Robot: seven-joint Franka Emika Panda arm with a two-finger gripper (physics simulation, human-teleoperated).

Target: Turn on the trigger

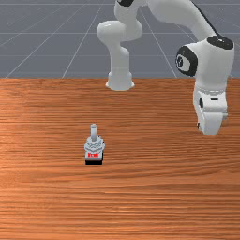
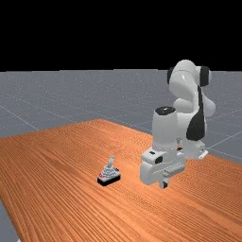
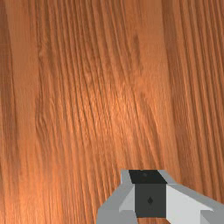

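- Wooden surface (image 1: 154,201): the trigger (image 1: 93,146) stands upright, toward the front view's left.
- Tool (image 2: 164,184) hangs well apart, closed together, empty.
- Nothing done, I'd judge; reaching and switching on remain.

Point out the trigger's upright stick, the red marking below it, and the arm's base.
Stick (image 1: 94,133): front view, middle of its grey shaft.
Red marking (image 1: 93,155): front view, centre of the marking.
Arm's base (image 1: 120,81): front view, its white lower part, near the table's far edge.
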